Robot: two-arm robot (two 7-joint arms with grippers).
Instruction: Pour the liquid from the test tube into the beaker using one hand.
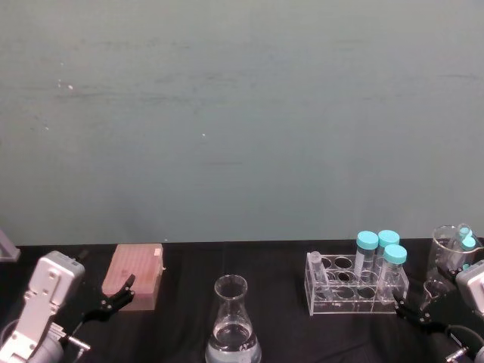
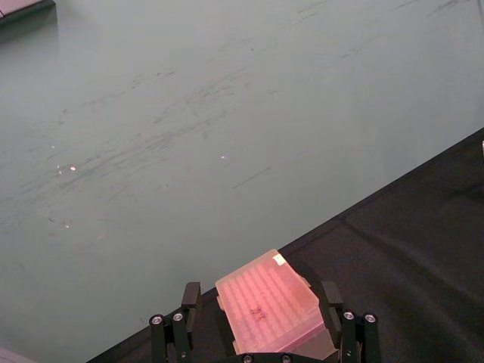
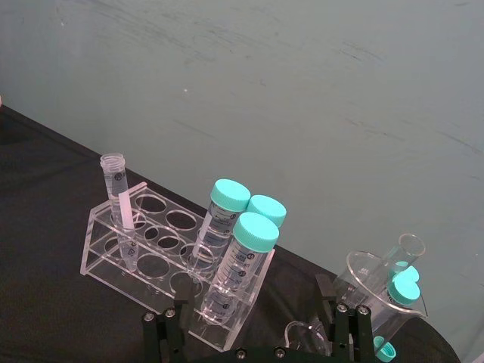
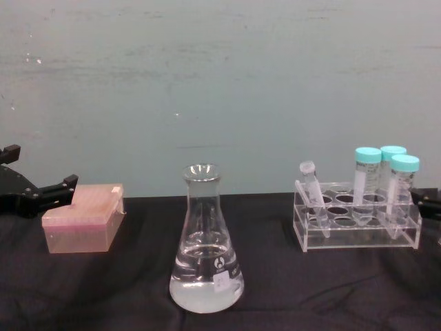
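- Clear glass makes up the beaker (image 1: 233, 327), which is stood at the front centre of the black-covered table (image 4: 344, 289). Clear liquid is held in its wide base.
- The test tube (image 1: 317, 266) is set uncapped and tilted in an end hole of the acrylic rack (image 1: 352, 301), at the end nearer the beaker. It is well apart from the beaker, to its right.
- Three teal-capped tubes (image 1: 382, 246) are held at the rack's far end.
- The left gripper (image 1: 113, 297) is seen low on the left, close beside a pink tip box (image 1: 138, 274). Its fingers (image 2: 190, 299) are spread wide, and nothing is gripped.
- The right gripper (image 1: 414, 311) is seen low on the right, near the rack's capped end. Its fingers (image 3: 339, 306) are likewise spread, with nothing between them.
- A glass cup (image 1: 448, 253) holding more tubes is placed just behind the right gripper.
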